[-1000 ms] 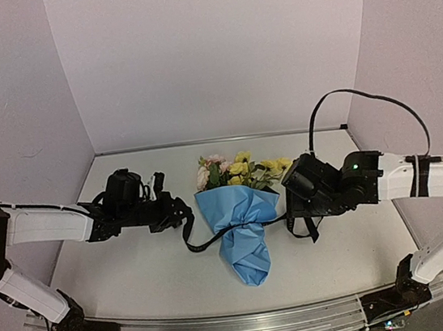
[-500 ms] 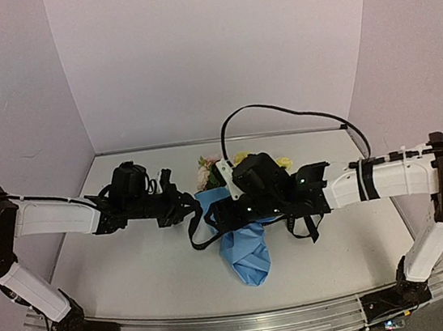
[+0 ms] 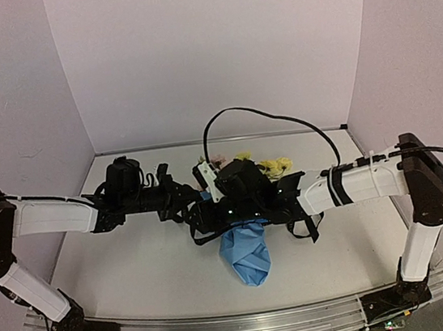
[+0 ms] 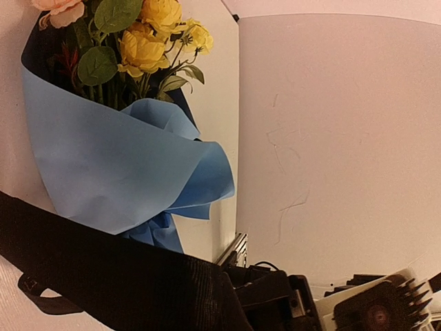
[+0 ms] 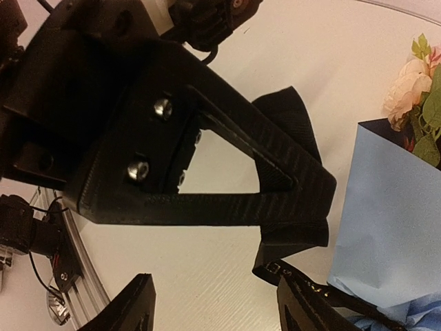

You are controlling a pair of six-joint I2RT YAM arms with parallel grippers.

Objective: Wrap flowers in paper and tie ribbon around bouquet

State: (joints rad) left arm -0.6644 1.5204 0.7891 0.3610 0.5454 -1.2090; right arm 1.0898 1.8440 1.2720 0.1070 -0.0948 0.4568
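Top view: we find the left gripper (image 3: pixel 184 205) clamped shut on the ribbon (image 3: pixel 305 228), the bouquet (image 3: pixel 245 252) just to its right. We judge this leaves the band slack. The right gripper (image 3: pixel 204 217) lies across the bouquet, close beside it.

Left wrist: ribbon under this gripper, paper (image 4: pixel 117 165) and flowers (image 4: pixel 148 41) beyond.

Right wrist: its fingers (image 5: pixel 131 310) stand apart around the pinched ribbon end, presumably for a handover.
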